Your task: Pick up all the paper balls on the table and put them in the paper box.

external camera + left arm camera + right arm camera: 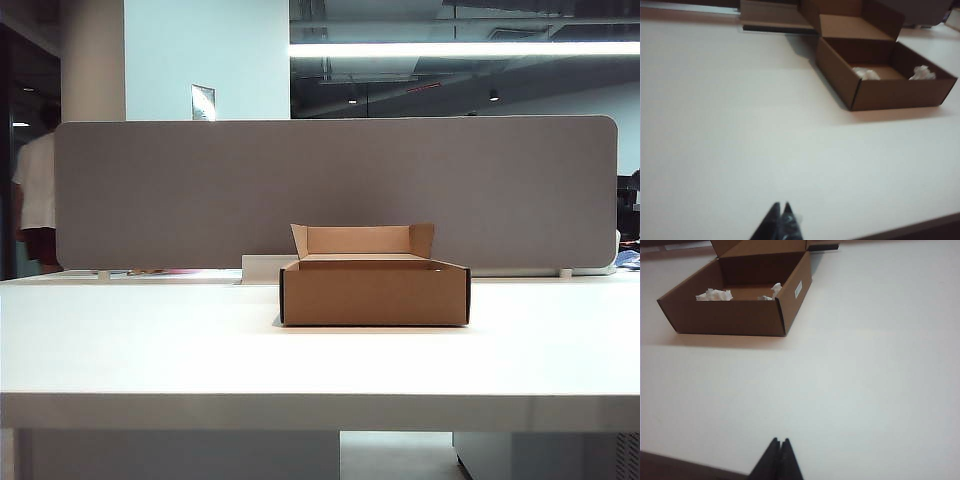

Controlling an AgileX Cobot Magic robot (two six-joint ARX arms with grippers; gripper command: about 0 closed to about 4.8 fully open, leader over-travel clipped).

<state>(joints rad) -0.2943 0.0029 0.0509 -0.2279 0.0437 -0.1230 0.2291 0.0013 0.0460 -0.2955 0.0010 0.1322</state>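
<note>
Both arms sit pulled back at the near edge of the worktop (pixel 320 360), which looks to me like a parked pose. They're out of the exterior shot entirely, and each wrist cam just looks across bare white surface toward the box (pixel 375 290).

The left tool (pixel 780 206) has its fingers pinched together with nothing between them, and the right tool (pixel 779 441) is the same, tips touching and empty. Makes sense if there's nothing left to grab.

The box sits well ahead of both tools, roughly between them, with its flap standing up on the far side. That leaves the top open, so anything dropped from above goes straight in.

What's in it: from the left tool's side I can see two wads, one (pixel 866 73) near the middle of the floor and one (pixel 921 73) by the near wall, toward the right. From the right tool's side there's a bigger lump (pixel 714 294) and a smaller bit (pixel 774 290) by the wall nearest that tool. A white scrap beside it may be a third wad or part of the same one, I can't tell.

I don't see any loose paper on the worktop in any view, so I'd guess the job is basically done.
</note>
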